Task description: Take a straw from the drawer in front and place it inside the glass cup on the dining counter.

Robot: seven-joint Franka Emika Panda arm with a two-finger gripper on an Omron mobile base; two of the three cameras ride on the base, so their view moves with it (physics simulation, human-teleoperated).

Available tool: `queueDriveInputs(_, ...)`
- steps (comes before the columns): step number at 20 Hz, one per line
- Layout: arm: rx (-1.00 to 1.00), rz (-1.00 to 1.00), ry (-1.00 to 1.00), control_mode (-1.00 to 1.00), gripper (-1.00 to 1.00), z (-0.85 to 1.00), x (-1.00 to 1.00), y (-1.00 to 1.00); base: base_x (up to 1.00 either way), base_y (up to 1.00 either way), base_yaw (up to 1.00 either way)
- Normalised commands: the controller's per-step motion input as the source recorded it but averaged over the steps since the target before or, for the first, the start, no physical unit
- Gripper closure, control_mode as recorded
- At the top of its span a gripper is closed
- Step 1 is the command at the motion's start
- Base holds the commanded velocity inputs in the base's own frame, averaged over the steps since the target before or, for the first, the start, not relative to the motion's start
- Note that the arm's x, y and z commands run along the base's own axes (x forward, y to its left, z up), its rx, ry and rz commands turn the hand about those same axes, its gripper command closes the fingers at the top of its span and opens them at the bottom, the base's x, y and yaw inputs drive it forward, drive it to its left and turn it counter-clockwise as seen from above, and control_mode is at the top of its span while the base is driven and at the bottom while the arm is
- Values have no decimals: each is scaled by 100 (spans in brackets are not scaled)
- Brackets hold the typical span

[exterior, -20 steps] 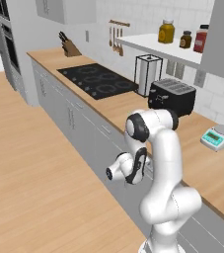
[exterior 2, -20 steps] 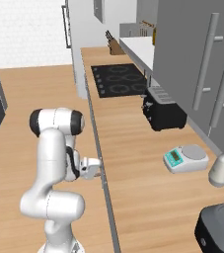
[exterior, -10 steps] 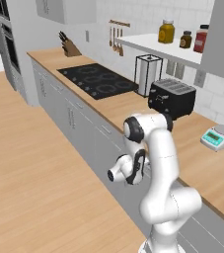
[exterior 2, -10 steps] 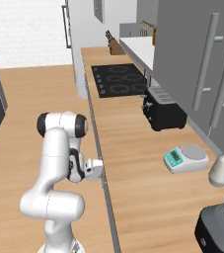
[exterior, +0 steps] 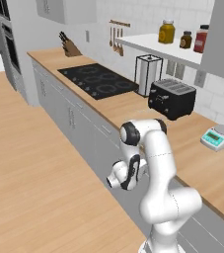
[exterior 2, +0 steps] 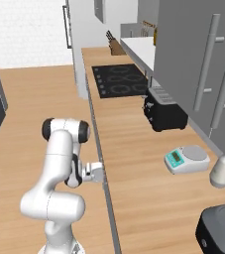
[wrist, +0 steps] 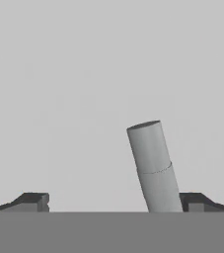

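White arm, light-wood desk, grey drawer front, silver handle, black toaster, black cooktop, teal-faced scale.

toaster – black, on wall counter | scale – right of it

No text, label, brand or number can be read anywhere; the small white kitchen scale's teal display is too blurred.

place: home kitchen | evidence: cooktop, toaster, knife block, kitchen scale, wood counter
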Motion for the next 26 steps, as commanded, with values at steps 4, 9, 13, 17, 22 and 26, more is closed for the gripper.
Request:
queueDriveInputs(4,28,0,0,-100,-100,-12,0,-81,0,0,0)
queueDriveInputs(9,36,1,2,-100,-100,0,4,-90,0,0,0)
queueDriveInputs(13,37,2,12,-100,100,-24,0,-85,0,0,0)
queueDriveInputs(17,37,2,24,-100,100,-89,26,-30,0,0,0)
queueDriveInputs(22,42,8,35,-100,100,-100,42,11,0,0,0)
queueDriveInputs(26,52,18,30,-100,100,-100,19,58,0,0,0)
